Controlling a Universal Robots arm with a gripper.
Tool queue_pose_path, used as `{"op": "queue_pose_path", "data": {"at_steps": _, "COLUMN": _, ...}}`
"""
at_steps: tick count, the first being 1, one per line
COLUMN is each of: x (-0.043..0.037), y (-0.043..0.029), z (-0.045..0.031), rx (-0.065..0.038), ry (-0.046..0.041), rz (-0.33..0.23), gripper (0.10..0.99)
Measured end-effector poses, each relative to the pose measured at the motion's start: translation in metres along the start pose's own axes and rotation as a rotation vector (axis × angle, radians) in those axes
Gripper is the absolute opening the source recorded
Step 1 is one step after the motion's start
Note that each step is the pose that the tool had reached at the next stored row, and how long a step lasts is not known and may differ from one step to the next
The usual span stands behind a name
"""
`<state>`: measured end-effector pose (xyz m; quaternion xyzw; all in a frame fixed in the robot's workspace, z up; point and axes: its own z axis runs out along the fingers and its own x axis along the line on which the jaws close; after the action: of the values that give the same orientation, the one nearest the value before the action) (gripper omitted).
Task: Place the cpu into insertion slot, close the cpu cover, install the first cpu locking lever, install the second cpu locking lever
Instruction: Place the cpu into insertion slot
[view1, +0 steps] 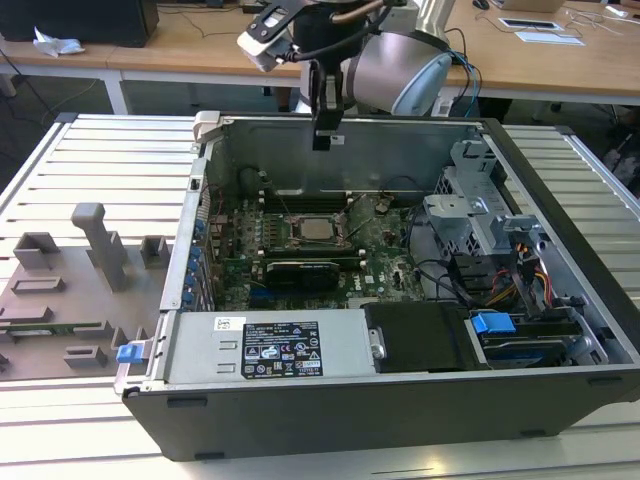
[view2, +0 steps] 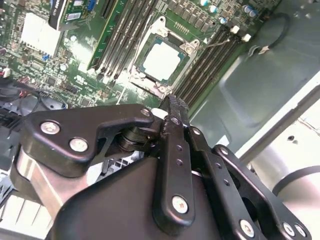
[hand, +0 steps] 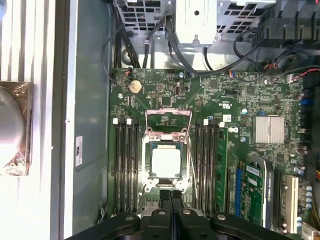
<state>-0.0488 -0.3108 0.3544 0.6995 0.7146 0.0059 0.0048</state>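
The cpu lies flat in the socket on the green motherboard, its pale metal top facing up; it also shows as the cpu and the cpu. The cpu cover, a thin metal frame, appears raised at the socket's edge, with the board showing through its window. A thin wire lever runs along one side of the socket. My gripper hangs above the case, close to the socket, fingers pressed together with nothing between them. It is also visible as the gripper and the gripper.
Memory slots flank the socket on both sides. A power supply fills the case front, and a drive cage with cables sits at the exterior view's right. A grey fixture board lies outside at the exterior view's left.
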Motion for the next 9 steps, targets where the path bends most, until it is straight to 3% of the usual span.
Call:
{"op": "queue_pose_path", "data": {"at_steps": 3, "x": 0.0, "y": 0.0001, "z": -0.0089, "rx": 0.0, "ry": 0.0002, "rz": 0.0, "gripper": 0.106}}
{"op": "queue_pose_path", "data": {"at_steps": 9, "x": 0.0, "y": 0.0001, "z": -0.0091, "rx": 0.0, "ry": 0.0001, "rz": 0.0, "gripper": 0.106}}
